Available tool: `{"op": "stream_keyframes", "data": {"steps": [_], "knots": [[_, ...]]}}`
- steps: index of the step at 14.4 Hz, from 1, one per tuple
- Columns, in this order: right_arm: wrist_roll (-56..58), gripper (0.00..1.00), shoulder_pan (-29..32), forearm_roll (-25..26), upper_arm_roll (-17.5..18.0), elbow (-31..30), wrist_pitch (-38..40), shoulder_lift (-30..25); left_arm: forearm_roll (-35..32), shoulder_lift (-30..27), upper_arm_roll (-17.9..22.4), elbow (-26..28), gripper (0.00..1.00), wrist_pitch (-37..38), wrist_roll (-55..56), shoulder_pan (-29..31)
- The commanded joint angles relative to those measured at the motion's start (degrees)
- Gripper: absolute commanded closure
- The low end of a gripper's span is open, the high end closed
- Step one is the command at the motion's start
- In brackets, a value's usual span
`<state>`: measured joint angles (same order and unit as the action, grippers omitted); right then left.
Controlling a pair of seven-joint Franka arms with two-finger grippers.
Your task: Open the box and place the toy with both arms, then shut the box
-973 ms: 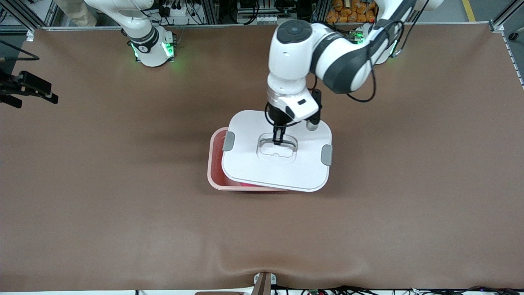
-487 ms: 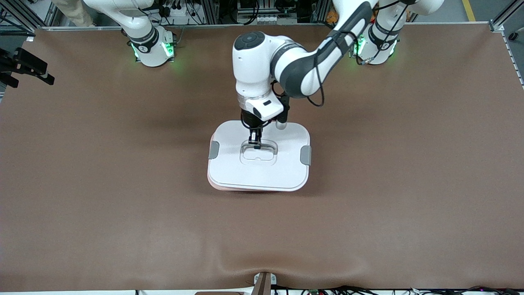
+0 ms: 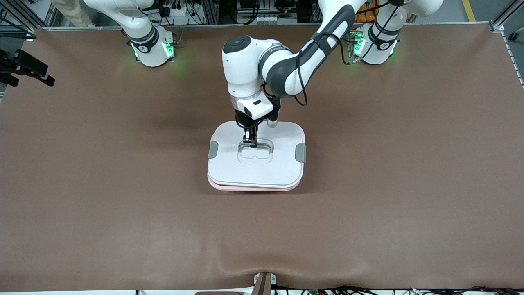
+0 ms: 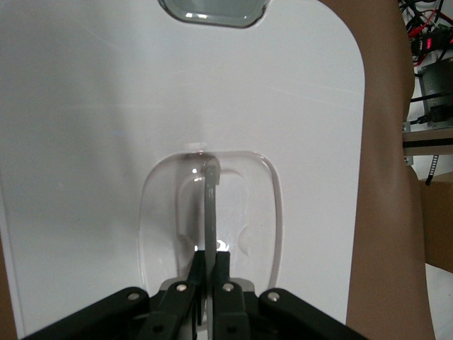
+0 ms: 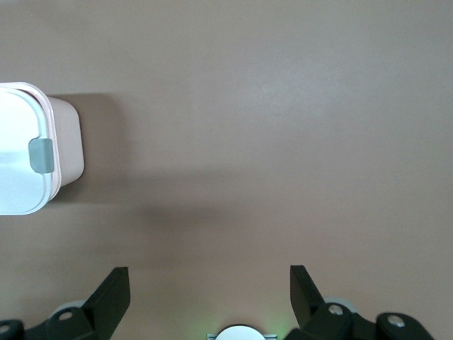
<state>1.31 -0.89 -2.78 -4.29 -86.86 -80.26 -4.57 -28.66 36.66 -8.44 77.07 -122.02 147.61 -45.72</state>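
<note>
The box (image 3: 250,189) stands mid-table, only a thin pink rim showing under its white lid (image 3: 229,166), which lies flat over it. My left gripper (image 3: 250,143) comes down from above and is shut on the lid's thin grey handle (image 4: 210,202) in the recessed centre (image 4: 159,227). Grey clips (image 3: 213,149) sit at both short ends of the lid. The toy is hidden. My right gripper (image 3: 25,68) hangs open and empty over the right arm's end of the table, away from the box (image 5: 67,145); the right arm waits.
Brown table cloth (image 3: 389,172) spreads all round the box. The two green-lit arm bases (image 3: 152,49) stand along the table's back edge. A small metal bracket (image 3: 264,282) sits at the front edge.
The left gripper carried the lid toward the right arm's end and lowered it from a skewed, raised position until it covers the box. The right gripper rose slightly.
</note>
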Motion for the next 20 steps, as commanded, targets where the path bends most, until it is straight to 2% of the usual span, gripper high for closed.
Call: {"op": "stream_keyframes", "data": {"steps": [1, 6, 9, 20], "knots": [[4.9, 0.00, 1.2, 2.3, 0.4, 2.8, 0.6, 2.1, -1.3, 0.6, 0.7, -2.7, 1.00, 0.9, 0.6, -0.5], [4.8, 0.00, 3.3, 1.2, 0.4, 2.8, -0.4, 3.2, -1.1, 0.7, 0.6, -2.9, 1.00, 0.7, 0.4, -0.2], [5.4, 0.00, 2.8, -2.6, 0.6, 2.6, 1.5, 2.9, -1.0, 1.7, 0.5, -4.2, 1.00, 0.4, 0.1, 0.2], [5.3, 0.00, 2.6, -1.4, 0.7, 2.9, 3.6, 3.0, -0.1, 4.8, 0.4, -7.0, 1.00, 0.3, 0.1, 0.6]]}}
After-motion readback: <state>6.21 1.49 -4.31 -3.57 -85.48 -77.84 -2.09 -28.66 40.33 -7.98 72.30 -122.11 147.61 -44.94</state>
